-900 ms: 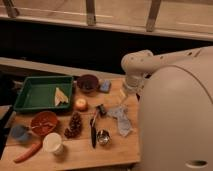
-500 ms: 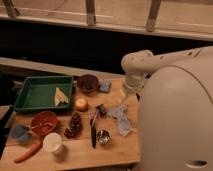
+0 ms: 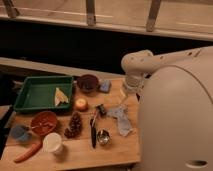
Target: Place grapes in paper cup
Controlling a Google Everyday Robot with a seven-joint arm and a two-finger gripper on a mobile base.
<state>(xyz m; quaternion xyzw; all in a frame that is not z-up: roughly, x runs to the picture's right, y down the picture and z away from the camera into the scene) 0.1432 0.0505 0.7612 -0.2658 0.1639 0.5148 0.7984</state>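
The grapes (image 3: pixel 74 125), a dark reddish bunch, lie on the wooden table (image 3: pixel 85 156) near its middle. The white paper cup (image 3: pixel 52 142) stands upright just left of and in front of them, a short gap apart. My white arm (image 3: pixel 137 65) bends over the table's right end, and its big body fills the right side of the view. The gripper is in view, hanging open above the table at the end of that arm. Nothing touches the grapes or the cup.
A green tray (image 3: pixel 30 92) holding a yellow piece sits back left. A dark bowl (image 3: pixel 88 82), blue sponge (image 3: pixel 105 86), orange fruit (image 3: pixel 80 104), red bowl (image 3: pixel 43 122), blue cup (image 3: pixel 20 133), carrot (image 3: pixel 27 151), metal cup (image 3: pixel 103 136), black utensil (image 3: pixel 93 131) and grey cloth (image 3: pixel 120 119) are spread around.
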